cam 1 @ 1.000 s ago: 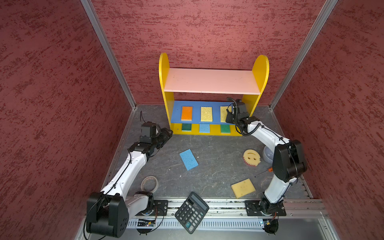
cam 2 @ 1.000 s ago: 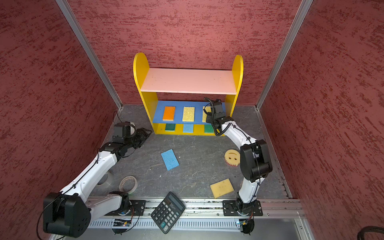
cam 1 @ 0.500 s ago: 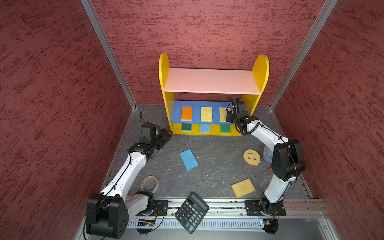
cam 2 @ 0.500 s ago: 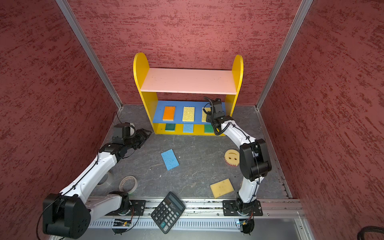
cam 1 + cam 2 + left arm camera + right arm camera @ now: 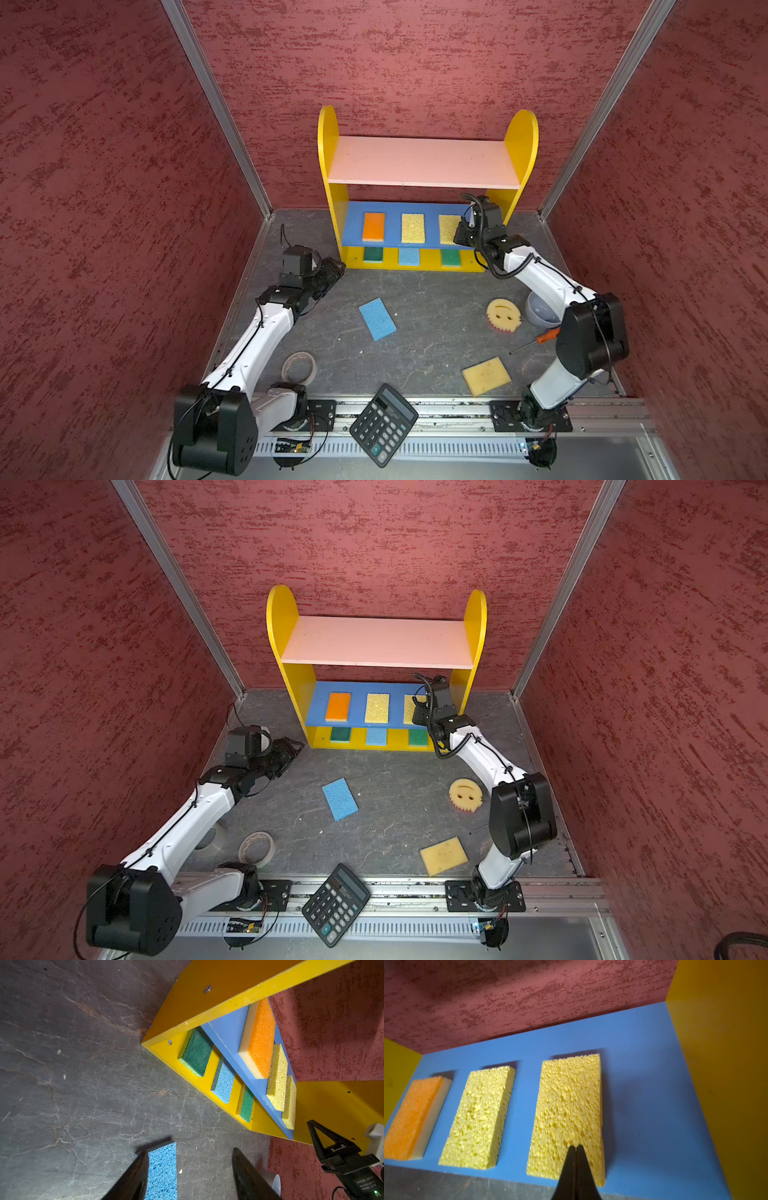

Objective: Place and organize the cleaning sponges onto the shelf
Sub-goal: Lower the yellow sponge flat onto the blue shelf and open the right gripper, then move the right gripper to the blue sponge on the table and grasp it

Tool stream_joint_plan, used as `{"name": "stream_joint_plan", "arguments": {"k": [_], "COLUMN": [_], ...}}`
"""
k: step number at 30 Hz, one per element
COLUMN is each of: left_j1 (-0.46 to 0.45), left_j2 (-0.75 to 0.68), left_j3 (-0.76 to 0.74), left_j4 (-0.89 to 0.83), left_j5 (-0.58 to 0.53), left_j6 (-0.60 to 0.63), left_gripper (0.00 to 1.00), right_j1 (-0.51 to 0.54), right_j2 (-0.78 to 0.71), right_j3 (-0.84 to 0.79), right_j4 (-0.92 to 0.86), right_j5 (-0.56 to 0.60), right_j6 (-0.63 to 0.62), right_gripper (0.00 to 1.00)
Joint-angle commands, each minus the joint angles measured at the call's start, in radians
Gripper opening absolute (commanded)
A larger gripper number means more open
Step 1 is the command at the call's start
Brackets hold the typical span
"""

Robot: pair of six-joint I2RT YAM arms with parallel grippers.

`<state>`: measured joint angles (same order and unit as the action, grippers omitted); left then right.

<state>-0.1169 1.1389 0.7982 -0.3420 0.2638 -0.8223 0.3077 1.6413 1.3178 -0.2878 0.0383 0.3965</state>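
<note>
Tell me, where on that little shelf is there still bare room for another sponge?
The pink top board is wholly bare. On the blue middle board, a bare strip lies between the right-hand yellow sponge and the yellow side panel. The bottom board has room too: three sponges, gaps about a sponge wide.

top views: high above front rail [image 5: 457, 415], facing down and back over floor [image 5: 436, 291] and shelf [image 5: 424, 162] | left wrist: low near floor, facing shelf obliquely | right wrist: close above blue middle board [image 5: 643, 1084] | shared by all: orange sponge [image 5: 261, 1043]

Yellow sponge [image 5: 566, 1113] coarse porous foam; shelf [image 5: 424, 162] smooth painted board; floor [image 5: 432, 353] matt, cracked
</note>
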Motion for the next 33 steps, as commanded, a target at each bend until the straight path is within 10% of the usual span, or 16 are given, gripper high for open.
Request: {"name": "stream_joint_plan", "arguments": {"k": [1, 33], "left_j1": [0.006, 0.005], "left_j2": [-0.008, -0.004], "left_j3": [0.004, -0.002], "left_j4": [0.005, -0.008], "left_j5": [0.000, -0.003], "left_j6": [0.005, -0.001], "left_gripper": [0.64, 0.64], "right_j1": [0.014, -0.005], "right_j2": [-0.040, 0.038], "right_j3": [-0.052, -0.077], "right_j4": [0.026, 0.070], "right_j5": [-0.108, -0.086], "right_j6": [0.065, 0.116], "right_gripper": [0.00, 0.00]}}
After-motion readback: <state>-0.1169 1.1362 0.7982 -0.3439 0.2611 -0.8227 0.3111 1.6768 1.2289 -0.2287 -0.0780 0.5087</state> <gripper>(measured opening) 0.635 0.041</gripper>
